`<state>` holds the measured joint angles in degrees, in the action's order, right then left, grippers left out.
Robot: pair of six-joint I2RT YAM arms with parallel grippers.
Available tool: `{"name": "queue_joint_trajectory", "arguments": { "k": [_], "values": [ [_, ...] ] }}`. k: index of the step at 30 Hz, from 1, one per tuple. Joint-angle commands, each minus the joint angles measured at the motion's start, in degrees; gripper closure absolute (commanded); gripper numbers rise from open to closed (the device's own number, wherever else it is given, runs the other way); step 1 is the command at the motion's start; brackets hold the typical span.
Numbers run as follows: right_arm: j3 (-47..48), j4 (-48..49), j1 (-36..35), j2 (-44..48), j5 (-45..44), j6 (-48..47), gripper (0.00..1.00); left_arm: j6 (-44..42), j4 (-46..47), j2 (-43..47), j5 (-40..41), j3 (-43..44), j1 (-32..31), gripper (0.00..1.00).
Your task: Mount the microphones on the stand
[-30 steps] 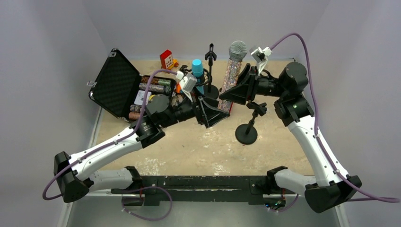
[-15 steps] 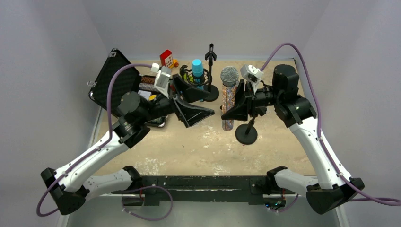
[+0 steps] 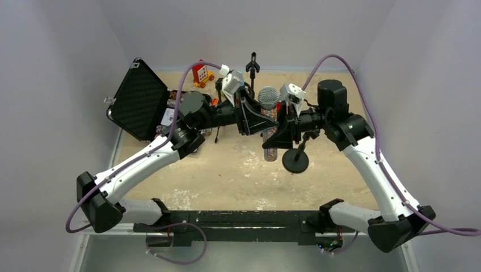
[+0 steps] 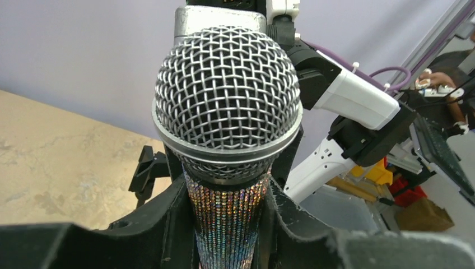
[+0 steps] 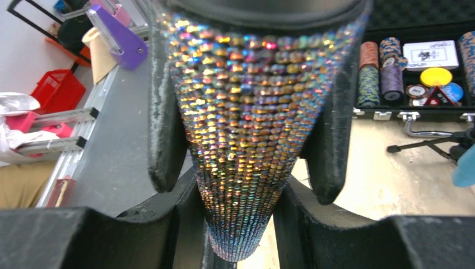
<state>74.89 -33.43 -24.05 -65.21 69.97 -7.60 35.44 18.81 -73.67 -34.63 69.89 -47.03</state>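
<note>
An iridescent glitter microphone (image 3: 271, 144) with a silver grille head (image 4: 227, 106) is held nearly upright above the table, between both arms. My left gripper (image 3: 256, 120) is shut on its neck just under the grille, with both fingers (image 4: 168, 224) pressed against the glitter body. My right gripper (image 3: 276, 139) is shut on the tapered body (image 5: 246, 140) lower down. A black stand (image 3: 295, 162) with a round base is just right of the microphone, its clip (image 3: 307, 135) empty. A second stand (image 3: 253, 62) rises at the back. A cyan edge (image 5: 466, 165) shows at the right of the right wrist view.
An open black case (image 3: 139, 99) holding poker chips (image 5: 386, 70) lies at the back left, close to the left arm's elbow. A small red toy (image 3: 199, 72) stands by the back wall. The table's right edge runs behind the right arm.
My left arm swung right from the case side to the microphone and closed under its grille. The right gripper brought the microphone lower and toward the table's front, holding it all the while.
</note>
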Motion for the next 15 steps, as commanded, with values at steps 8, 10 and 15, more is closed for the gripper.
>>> {"name": "queue_joint_trajectory", "arguments": {
  "k": [8, 10, 15],
  "values": [
    [4.62, -14.07, 1.94, 5.12, -10.88, -18.91, 0.12, -4.03, 1.69, 7.55, -0.69, -3.15, 1.66, 1.0],
    [5.13, -17.82, 6.62, 7.75, -12.3, -23.74, 0.08, -6.94, -2.04, 11.36, 0.84, -5.71, 2.02, 1.0],
    [3.34, -22.73, 22.21, 12.54, -11.83, -35.32, 0.05, -12.81, -10.33, 18.09, 2.85, -11.85, 2.06, 1.0]
  ]
}}
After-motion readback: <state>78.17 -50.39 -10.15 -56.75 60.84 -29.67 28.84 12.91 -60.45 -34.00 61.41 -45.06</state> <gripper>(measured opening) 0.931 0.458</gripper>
